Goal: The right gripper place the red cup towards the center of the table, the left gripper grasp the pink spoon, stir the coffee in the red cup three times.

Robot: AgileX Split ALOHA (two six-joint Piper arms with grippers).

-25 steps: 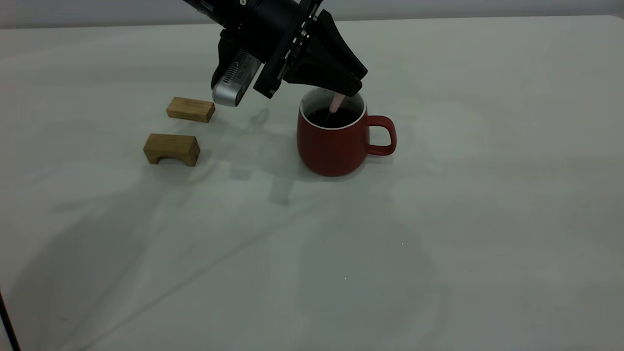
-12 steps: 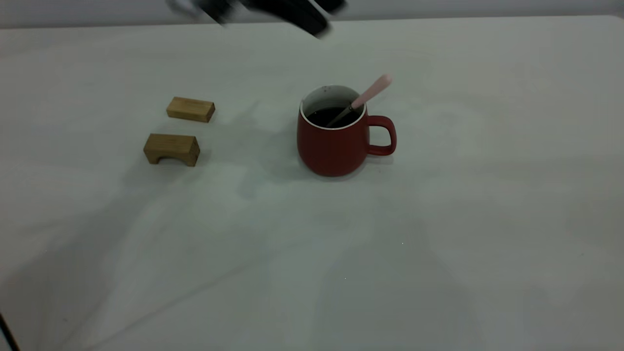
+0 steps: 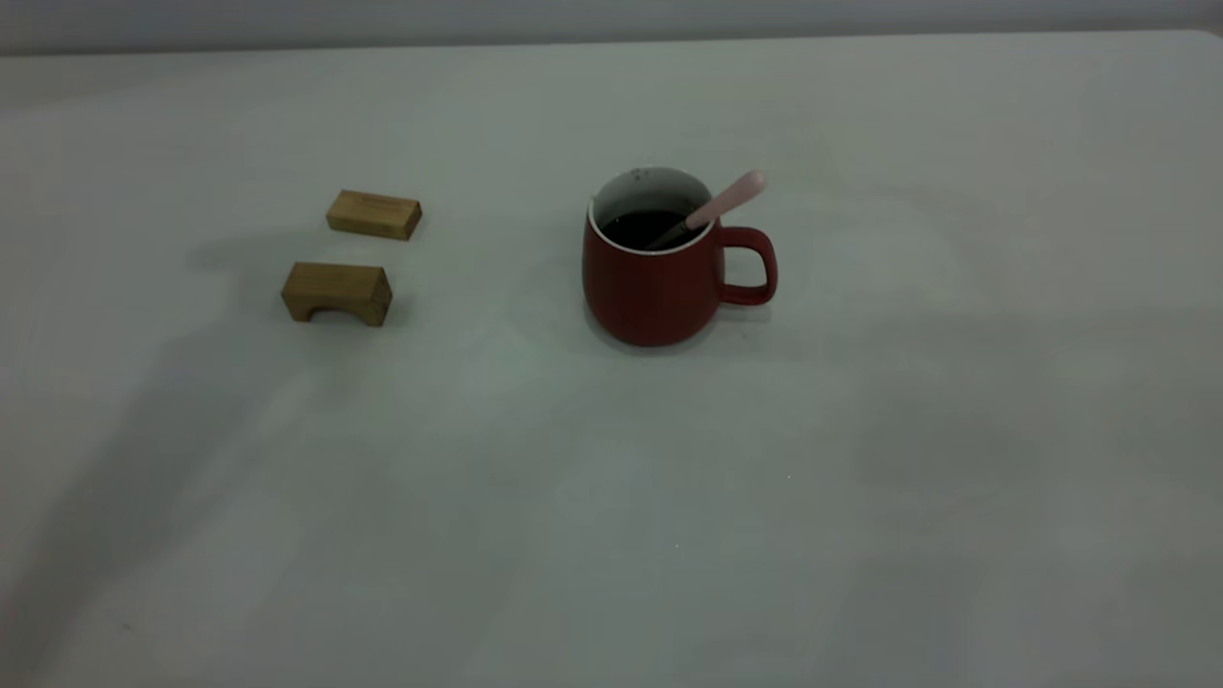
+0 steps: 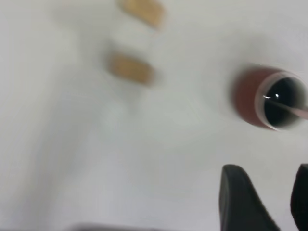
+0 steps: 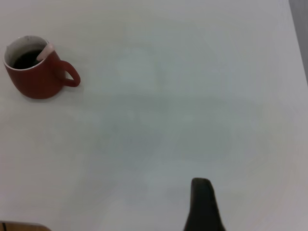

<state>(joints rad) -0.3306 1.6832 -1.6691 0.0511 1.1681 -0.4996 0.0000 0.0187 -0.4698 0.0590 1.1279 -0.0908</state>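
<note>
The red cup (image 3: 659,287) looks like smooth pottery with a soft shine, white and speckled inside. The coffee (image 3: 647,227) in it is dark and shiny. The pink spoon (image 3: 718,206) leans at the cup's 3 o'clock rim; its handle looks like smooth matt plastic and its neck is grey metal. The two wooden blocks (image 3: 336,291) toward 9 o'clock from the cup show light brown grain and no shine. The table (image 3: 611,497) is pale, smooth and matt.

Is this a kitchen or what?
Probably a robot test bench, not a kitchen: a bare pale table holding only a red cup with a pink spoon and two wooden blocks.
</note>
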